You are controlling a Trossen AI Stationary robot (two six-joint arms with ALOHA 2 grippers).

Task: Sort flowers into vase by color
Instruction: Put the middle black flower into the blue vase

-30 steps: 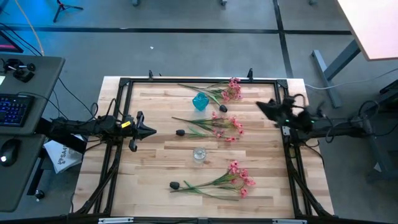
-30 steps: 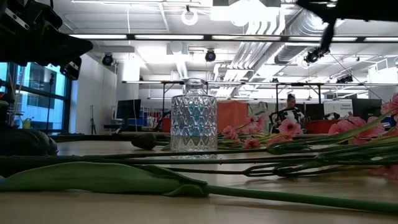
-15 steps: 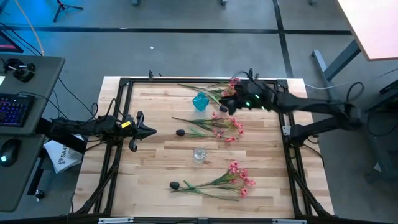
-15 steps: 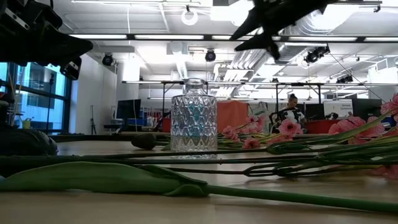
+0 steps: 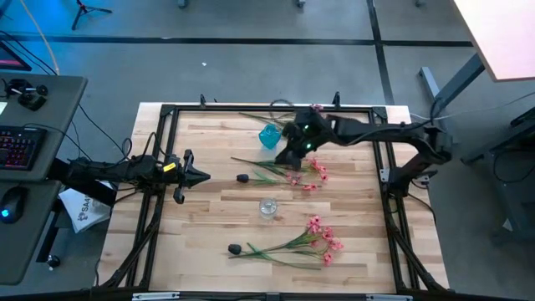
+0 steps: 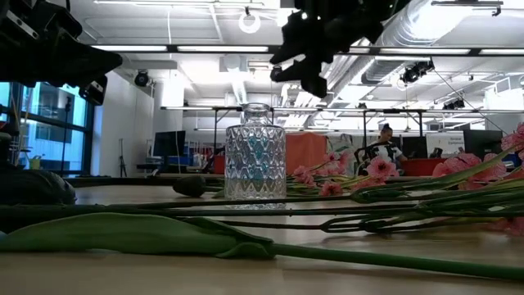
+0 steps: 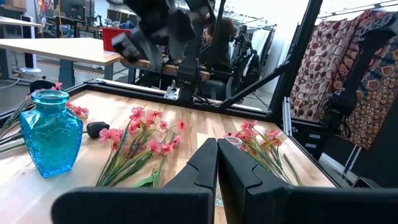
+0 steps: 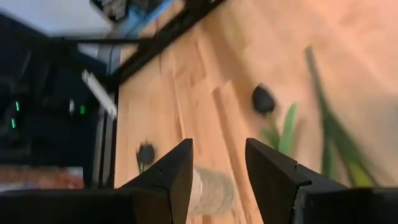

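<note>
High view: the wooden table (image 5: 209, 209) is filling the middle of the floor inside its black frame; the right arm (image 5: 376, 134) is reaching in from its side across the far half of the table, and its right gripper (image 5: 288, 155) is hanging over the middle pink spray (image 5: 303, 171), close to the blue vase (image 5: 269, 135); seen from its own wrist camera, its two dark fingers (image 8: 177, 180) are standing apart with bare wood between them and nothing caught in them; the left arm (image 5: 125, 170) is waiting at its own edge of the table, and the left gripper (image 5: 201, 176) is pointing inward with its fingers pressed together and nothing in them.

Another pink spray (image 5: 305, 121) is lying at the far edge beyond the blue vase, mostly under the right arm; a third pink spray (image 5: 313, 238) is lying near the front edge, its stems running toward a black bud (image 5: 235, 248); a second black bud (image 5: 242, 178) is sitting between the left gripper and the middle spray; the clear glass vase (image 5: 267, 207) is standing upright in the middle of the table, with no stems in it; the blue vase is standing with no stems in it either; low view, a person (image 6: 381, 146) is sitting far back in the room.
</note>
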